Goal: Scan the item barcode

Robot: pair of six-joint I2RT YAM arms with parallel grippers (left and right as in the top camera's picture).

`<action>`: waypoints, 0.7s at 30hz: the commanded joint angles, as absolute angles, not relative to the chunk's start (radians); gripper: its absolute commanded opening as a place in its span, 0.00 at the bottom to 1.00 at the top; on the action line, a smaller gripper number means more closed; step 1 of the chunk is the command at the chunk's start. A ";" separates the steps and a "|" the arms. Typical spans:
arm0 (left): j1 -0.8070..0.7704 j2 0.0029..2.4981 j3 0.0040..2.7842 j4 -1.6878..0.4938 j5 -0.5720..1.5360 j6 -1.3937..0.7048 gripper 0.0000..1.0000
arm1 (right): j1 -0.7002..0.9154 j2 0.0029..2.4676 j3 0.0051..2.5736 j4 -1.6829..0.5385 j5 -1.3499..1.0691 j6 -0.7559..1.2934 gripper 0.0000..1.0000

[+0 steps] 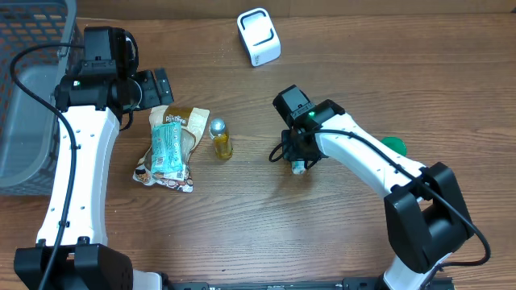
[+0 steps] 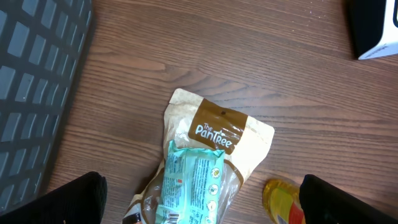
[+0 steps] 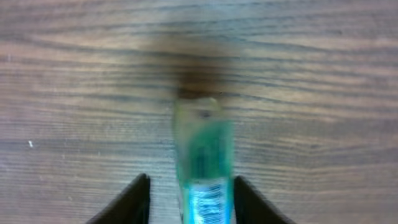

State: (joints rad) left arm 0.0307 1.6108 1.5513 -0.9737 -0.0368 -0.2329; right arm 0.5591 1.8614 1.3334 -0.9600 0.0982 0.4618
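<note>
Green tube [image 3: 202, 162] lies loose between part-open jaws of right claw [image 3: 191, 180]; white scanner [image 1: 259, 36] sits well apart, so scanning looks undone

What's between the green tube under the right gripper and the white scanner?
Nothing visible. Overhead, only bare table lies between the green tube at the right gripper and the white scanner. The yellow bottle and snack bag sit off to one side, clear of that line.
</note>
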 commanded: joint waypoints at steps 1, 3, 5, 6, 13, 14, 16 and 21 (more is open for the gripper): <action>0.032 1.612 1.573 -0.975 -0.033 -0.239 0.99 | 0.572 1.842 1.343 -0.951 0.108 0.459 0.47; 0.032 1.612 1.573 -0.975 -0.033 -0.239 0.99 | 0.573 1.842 1.343 -0.945 0.094 0.459 0.54; 0.032 1.612 1.573 -0.975 -0.033 -0.239 1.00 | 0.573 1.842 1.343 -0.935 0.067 0.459 0.58; 0.032 1.612 1.573 -0.975 -0.033 -0.239 1.00 | 0.573 1.842 1.343 -0.927 0.052 0.459 0.59; 0.032 1.612 1.573 -0.975 -0.033 -0.239 1.00 | 0.573 1.842 1.343 -0.887 -0.033 0.464 0.61; 0.032 1.612 1.573 -0.975 -0.033 -0.239 1.00 | 0.573 1.842 1.343 -0.885 -0.033 0.464 0.61; 0.032 1.612 1.573 -0.975 -0.033 -0.239 1.00 | 0.573 1.842 1.343 -0.884 -0.033 0.463 0.62; 0.032 1.612 1.573 -0.975 -0.033 -0.239 1.00 | 0.573 1.842 1.343 -0.858 -0.074 0.463 0.63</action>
State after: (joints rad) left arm 0.0307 1.6108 1.5509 -0.9737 -0.0372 -0.2329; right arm 0.5655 1.8614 1.3334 -0.8749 -0.0311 0.4603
